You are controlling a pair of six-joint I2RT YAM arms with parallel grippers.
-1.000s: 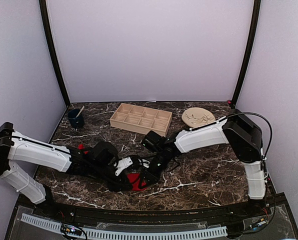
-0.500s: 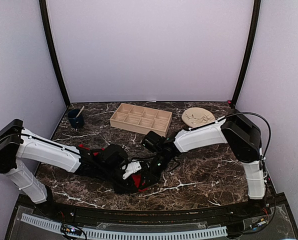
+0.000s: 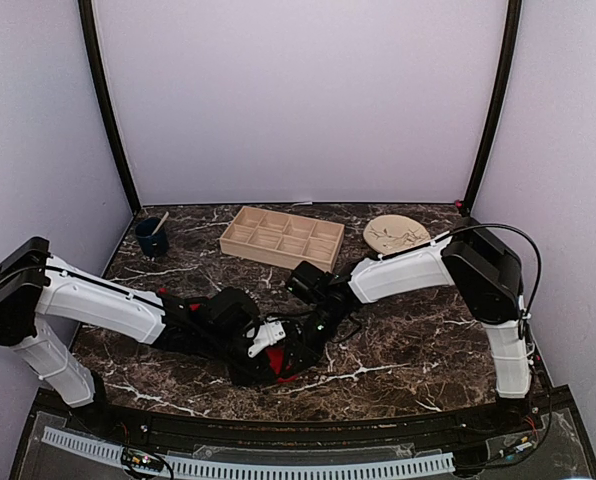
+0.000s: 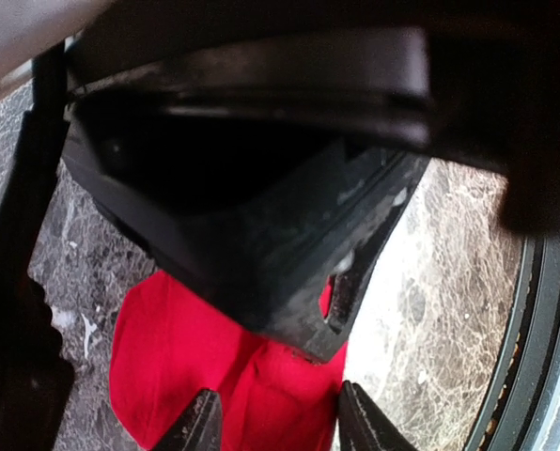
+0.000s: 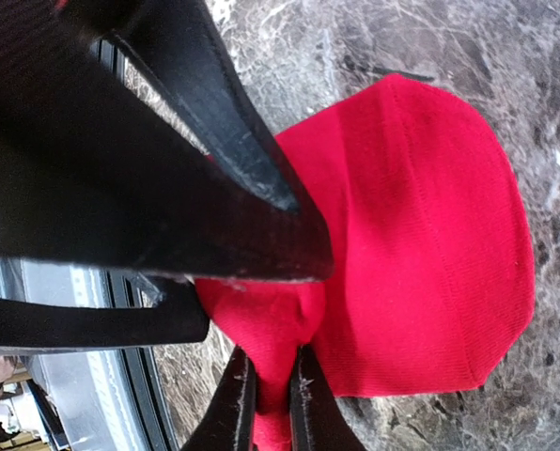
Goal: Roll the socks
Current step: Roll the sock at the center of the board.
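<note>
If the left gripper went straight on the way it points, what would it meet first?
The red sock: it lies right ahead of the left gripper, between its parted fingertips. Close behind is the right gripper, shut on that sock; depth is unclear.

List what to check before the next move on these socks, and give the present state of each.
1. Grip of the right gripper on the socks: ok, jaws shut on a red fold.
2. Readiness of the left gripper: ok, jaws apart astride the red fabric; whether they touch it, cannot tell.
3. Room between the grippers: not ok, they crowd each other over the fabric.
4. Both socks in the bundle: cannot tell, the layers do not show apart.
5. Support by the table: ok, the socks lie short of its near edge.
6. Clearance from the wooden tray: ok, it lies well behind.
</note>
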